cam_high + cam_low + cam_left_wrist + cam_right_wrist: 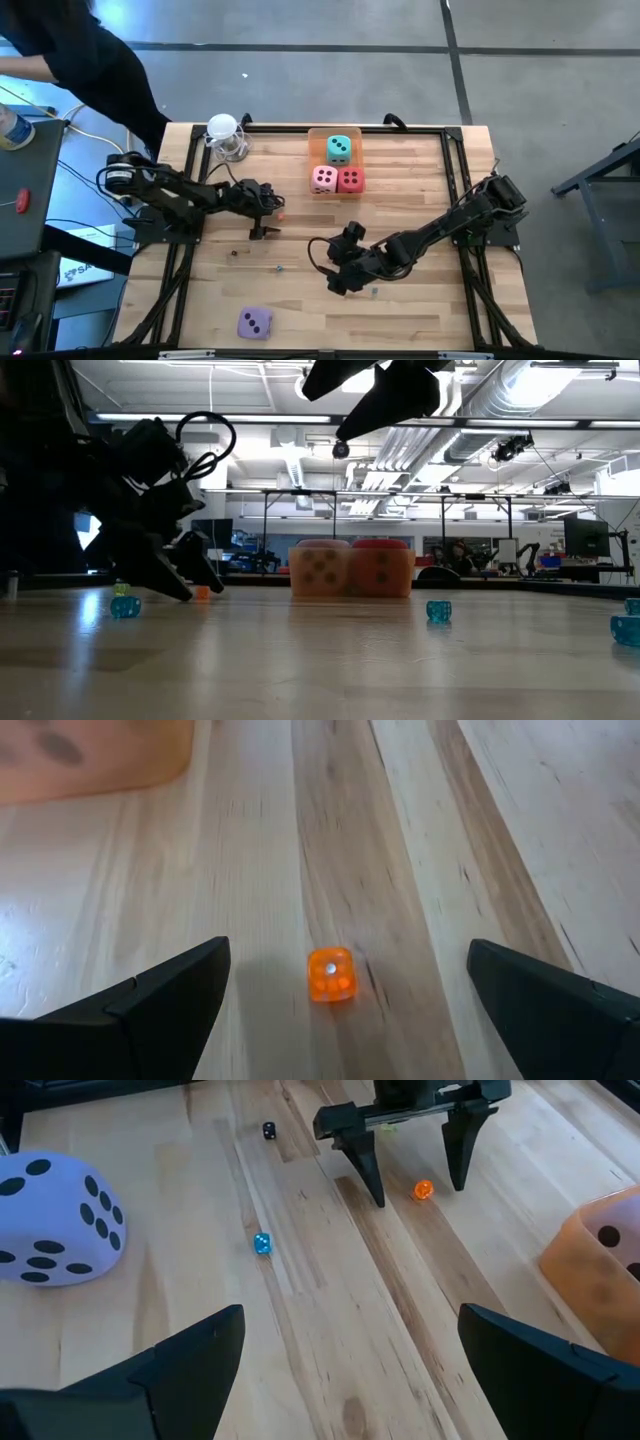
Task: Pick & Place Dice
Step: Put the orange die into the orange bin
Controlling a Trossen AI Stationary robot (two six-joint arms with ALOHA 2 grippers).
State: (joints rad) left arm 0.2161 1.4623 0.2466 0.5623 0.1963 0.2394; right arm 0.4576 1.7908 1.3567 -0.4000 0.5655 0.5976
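Observation:
The teal die [340, 149] sits on a pale orange tray [318, 137] at the table's far side. The pink die [324, 179] and the red die [351, 180] stand side by side in the tray just in front of the teal die. The purple die [255, 322] rests near the front edge, left of centre [55, 1220]. My left gripper [272, 216] is low over the table left of centre, open. Its fingers stand on either side of a tiny orange bead die [330, 975] without touching it. My right gripper [335, 268] hangs open above the table's middle, holding nothing.
Tiny bead dice lie scattered: a blue one [262, 1243], a black one [269, 1130], and teal ones [438, 610] near the low camera. A white round object [225, 135] stands at the far left. A person in dark clothing [90, 60] is beyond the far left corner.

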